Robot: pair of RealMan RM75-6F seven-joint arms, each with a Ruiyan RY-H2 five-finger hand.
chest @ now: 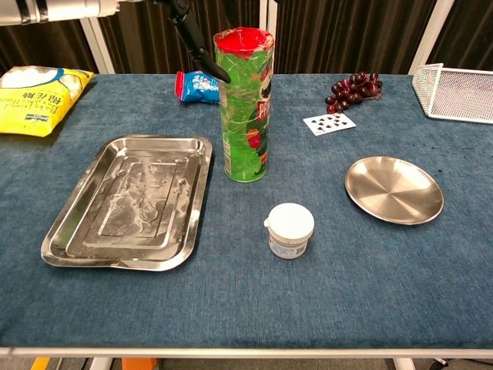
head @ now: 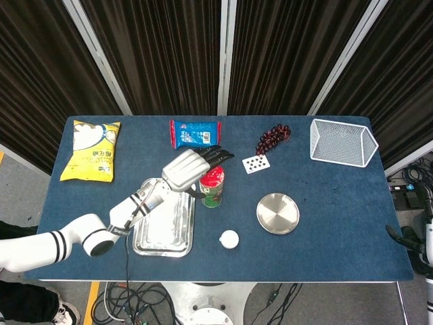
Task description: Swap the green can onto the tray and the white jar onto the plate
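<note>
Bright even overhead light, sharp, soft shadows

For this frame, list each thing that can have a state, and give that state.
green can: upright on the table, red lid on, not yet on the tray.
white jar: upright, lid on, not on the plate.
tray: empty.
plate: empty.
wire basket: empty.
left hand: fingers apart, beside the can top, holding nothing.

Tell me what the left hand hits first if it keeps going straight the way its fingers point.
Probably the green can. The left hand sits just beside its top, fingers aimed over the red lid; the fingertips may pass above it, since height is unclear.
</note>
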